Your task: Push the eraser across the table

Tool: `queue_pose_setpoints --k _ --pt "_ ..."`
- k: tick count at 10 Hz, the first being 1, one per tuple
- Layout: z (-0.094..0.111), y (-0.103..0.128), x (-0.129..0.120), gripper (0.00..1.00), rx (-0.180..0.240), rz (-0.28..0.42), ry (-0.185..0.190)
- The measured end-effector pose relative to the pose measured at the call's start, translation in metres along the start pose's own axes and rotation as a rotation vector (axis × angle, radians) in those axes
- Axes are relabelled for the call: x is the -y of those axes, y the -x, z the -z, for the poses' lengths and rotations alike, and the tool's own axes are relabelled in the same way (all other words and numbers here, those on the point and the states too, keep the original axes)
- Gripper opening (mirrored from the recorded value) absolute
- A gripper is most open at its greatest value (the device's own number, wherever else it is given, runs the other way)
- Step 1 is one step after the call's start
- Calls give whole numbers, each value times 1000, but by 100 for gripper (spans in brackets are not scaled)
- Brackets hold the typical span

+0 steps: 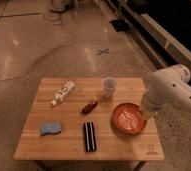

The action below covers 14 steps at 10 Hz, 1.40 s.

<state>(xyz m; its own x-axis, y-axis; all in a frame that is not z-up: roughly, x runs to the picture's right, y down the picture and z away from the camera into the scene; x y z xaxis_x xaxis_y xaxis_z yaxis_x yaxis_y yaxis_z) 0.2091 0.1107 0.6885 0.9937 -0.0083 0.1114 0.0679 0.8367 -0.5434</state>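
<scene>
The eraser (89, 136), a black oblong block with a pale stripe down its middle, lies lengthwise near the front edge of the light wooden table (34, 145), about at its centre. The white arm comes in from the right. Its lower end with the gripper (149, 113) hangs at the table's right edge, over the right rim of the red bowl (127, 119). The gripper is well to the right of the eraser and touches nothing that I can see.
A blue wavy-edged sponge (51, 129) lies left of the eraser. A small red object (89, 107) sits behind it. A white bottle (63, 93) lies at the back left, and a clear cup (108, 86) stands at the back. Polished floor surrounds the table.
</scene>
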Motion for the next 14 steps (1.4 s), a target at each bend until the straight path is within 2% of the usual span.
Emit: queue_pose_setpoints --k 1,2,3,7,10,14 --pt "-7 21 2 10 6 48 2" --pt "-15 38 5 2 4 90 5" --pt "-23 52 7 0 -1 120 9" --pt "-56 128 16 0 -10 251 38" --pt "-74 177 14 0 -16 333 55" --pt "-108 208 23 0 -27 371 92"
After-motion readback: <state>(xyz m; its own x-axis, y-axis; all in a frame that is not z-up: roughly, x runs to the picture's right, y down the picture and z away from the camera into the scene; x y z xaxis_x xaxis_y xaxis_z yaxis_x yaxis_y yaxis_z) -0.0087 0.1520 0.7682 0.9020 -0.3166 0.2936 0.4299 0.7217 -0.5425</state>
